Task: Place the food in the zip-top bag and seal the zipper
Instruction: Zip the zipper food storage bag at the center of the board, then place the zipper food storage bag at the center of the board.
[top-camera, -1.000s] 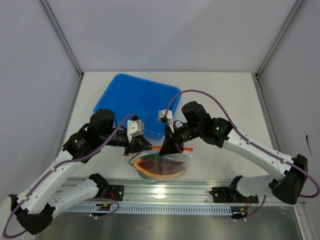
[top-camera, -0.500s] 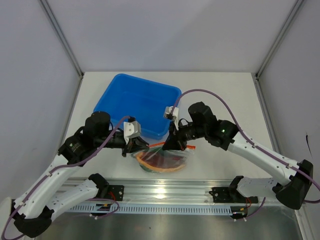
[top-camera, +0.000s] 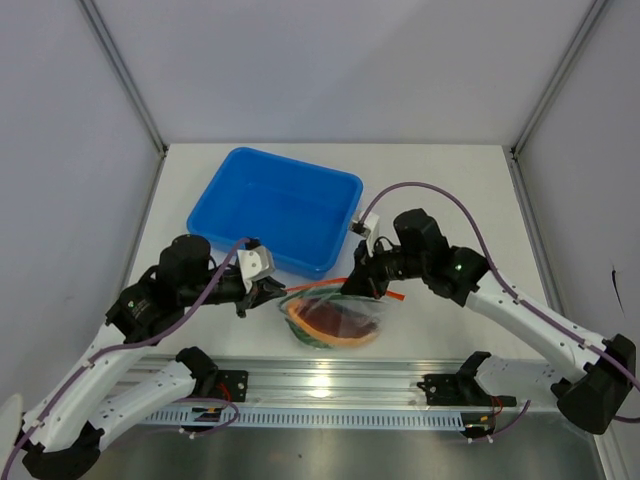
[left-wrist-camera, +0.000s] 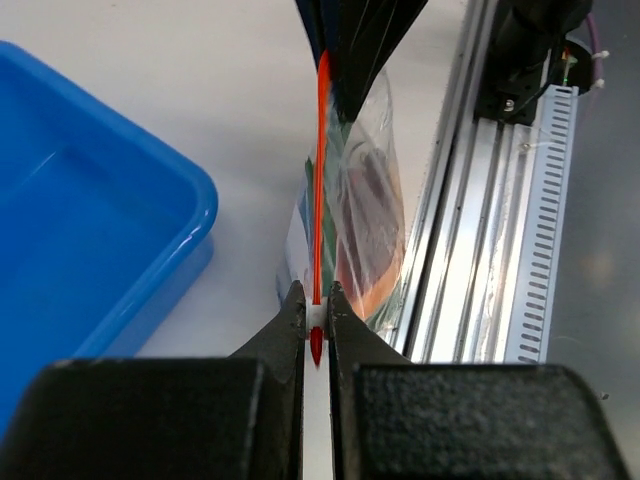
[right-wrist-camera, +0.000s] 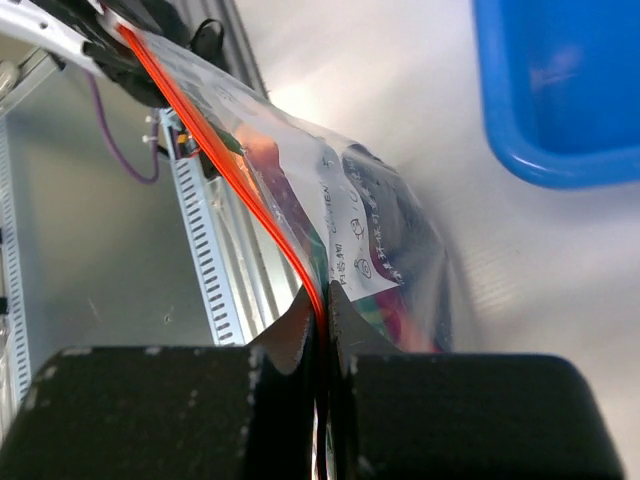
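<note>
The clear zip-top bag (top-camera: 340, 322) hangs between my two grippers near the table's front edge. The food (top-camera: 333, 318) is inside it: a purple-red and orange slice with green pieces around it. The orange-red zipper (top-camera: 318, 290) is stretched straight along the bag's mouth. My left gripper (top-camera: 272, 291) is shut on the zipper's left end; in the left wrist view its fingertips (left-wrist-camera: 318, 312) pinch the white tip, and the zipper (left-wrist-camera: 321, 170) runs away from them. My right gripper (top-camera: 363, 284) is shut on the zipper (right-wrist-camera: 215, 150) further right, pinching it (right-wrist-camera: 322, 312) above the bag (right-wrist-camera: 385, 230).
The blue tray (top-camera: 225, 195) stands just behind the bag, and its rim is near both grippers. An aluminium rail (top-camera: 330, 378) with a slotted cable duct runs along the table's front edge, right under the bag.
My left gripper has closed onto the zipper's white end. The right gripper has moved right, pulling the strip along with it, and the zipper now lies stretched straight between the two.
</note>
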